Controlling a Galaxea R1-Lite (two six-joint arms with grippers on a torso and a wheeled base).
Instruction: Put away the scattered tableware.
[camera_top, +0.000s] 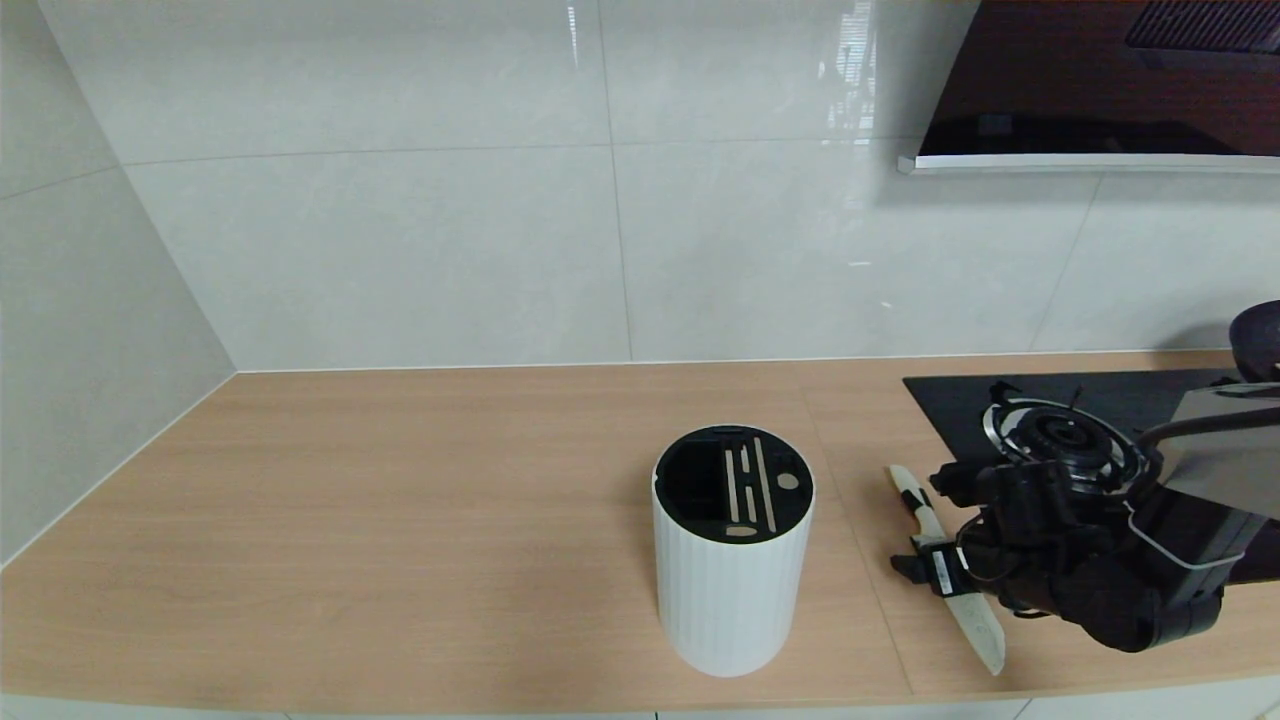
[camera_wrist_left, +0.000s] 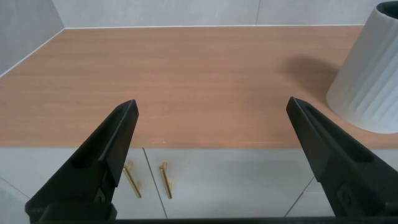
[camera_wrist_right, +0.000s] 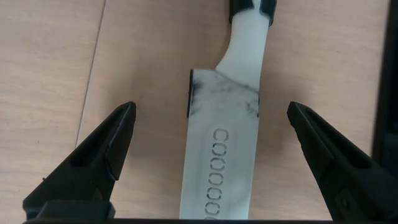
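A white knife (camera_top: 975, 620) with a black-banded handle lies flat on the wooden counter (camera_top: 400, 520), to the right of a white ribbed knife holder (camera_top: 733, 590) with a slotted black top. My right gripper (camera_top: 930, 525) hangs open just above the knife. In the right wrist view the blade (camera_wrist_right: 224, 155) lies between the two fingers of the right gripper (camera_wrist_right: 211, 109), which stand apart from it on either side. My left gripper (camera_wrist_left: 211, 106) is open and holds nothing, out past the counter's front edge, with the holder (camera_wrist_left: 367, 81) off to one side.
A black cooktop (camera_top: 1120, 395) with a burner (camera_top: 1060, 435) sits close behind the right gripper. A range hood (camera_top: 1100, 90) hangs at the upper right. Tiled walls close off the back and left. Cabinet doors with gold handles (camera_wrist_left: 165, 180) are below the counter edge.
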